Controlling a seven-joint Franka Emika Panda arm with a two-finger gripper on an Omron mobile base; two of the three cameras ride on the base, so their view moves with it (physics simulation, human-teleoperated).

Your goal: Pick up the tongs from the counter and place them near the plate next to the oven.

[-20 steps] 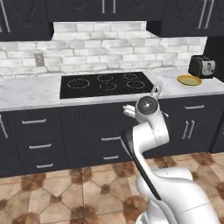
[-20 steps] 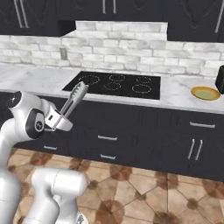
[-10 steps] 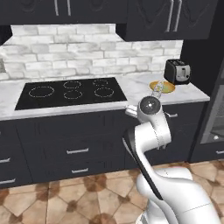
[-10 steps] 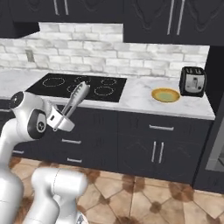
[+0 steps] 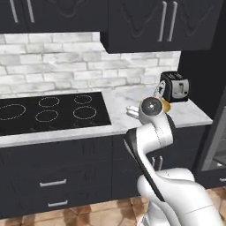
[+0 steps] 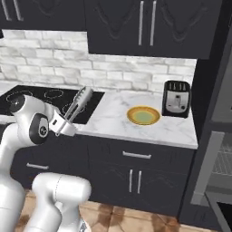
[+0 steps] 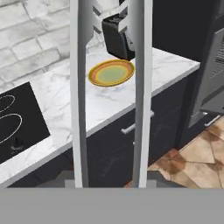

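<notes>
My gripper (image 6: pixel 66 123) is shut on the joined end of the silver tongs (image 6: pixel 79 103), held in the air in front of the counter's edge. Their two arms point up and away toward the white marble counter (image 6: pixel 113 118). In the hand view the tongs (image 7: pixel 79 87) rise as two long grey bars from my gripper (image 7: pixel 108 183). The yellow-orange plate (image 7: pixel 111 72) lies between them, further off. That plate (image 6: pixel 143 115) sits on the counter to the right of the oven (image 6: pixel 43 97) with its white burner rings. A sliver of the plate (image 5: pixel 167 105) peeks out behind my wrist.
A black two-slot toaster (image 6: pixel 176 98) stands just behind and right of the plate. A tall dark unit (image 6: pixel 216 136) closes off the counter's right end. Dark cabinets with silver handles (image 6: pixel 136 156) run below, and wall cabinets (image 6: pixel 145 27) hang above.
The whole scene has slid left as the base drove right along the counter. The plate and toaster have come nearer and more central. The tongs stay held the same way.
</notes>
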